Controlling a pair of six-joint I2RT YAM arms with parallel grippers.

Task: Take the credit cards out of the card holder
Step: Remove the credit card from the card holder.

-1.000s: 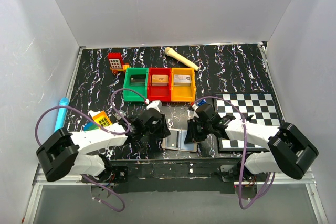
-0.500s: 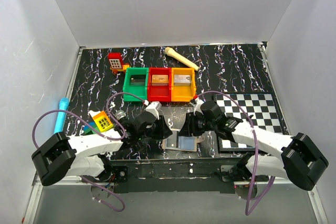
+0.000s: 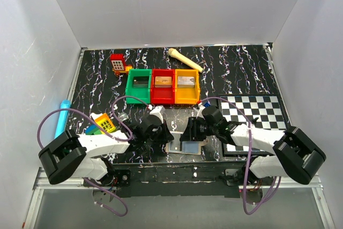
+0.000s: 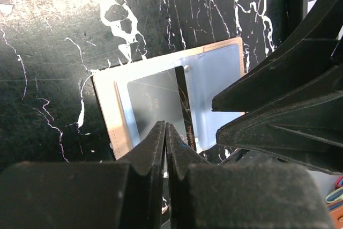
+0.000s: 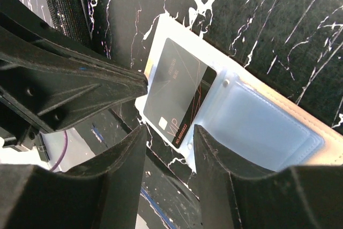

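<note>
The card holder [image 3: 185,147] lies open near the table's front edge, showing a tan rim and a pale blue lining. It also shows in the left wrist view [image 4: 214,73] and the right wrist view [image 5: 268,127]. A dark grey card marked VIP [image 5: 179,97] lies on its one half, tucked inside the rim [image 4: 155,103]. My left gripper [image 4: 165,132] is shut, with its tips over the card's near edge and nothing seen between them. My right gripper [image 5: 169,135] is open, with its fingertips astride the card's corner. The two grippers [image 3: 166,134] [image 3: 190,131] face each other over the holder.
Green [image 3: 139,85], red [image 3: 163,85] and yellow [image 3: 186,85] bins stand behind the holder. A chequered board [image 3: 257,111] lies to the right. A cream bone-shaped thing [image 3: 185,59], a red toy [image 3: 118,64], a yellow toy [image 3: 105,123] and a blue cylinder [image 3: 61,116] lie further off.
My right gripper has moved left and slightly up over the open holder. My left gripper has shifted only slightly. The holder has stayed in place.
</note>
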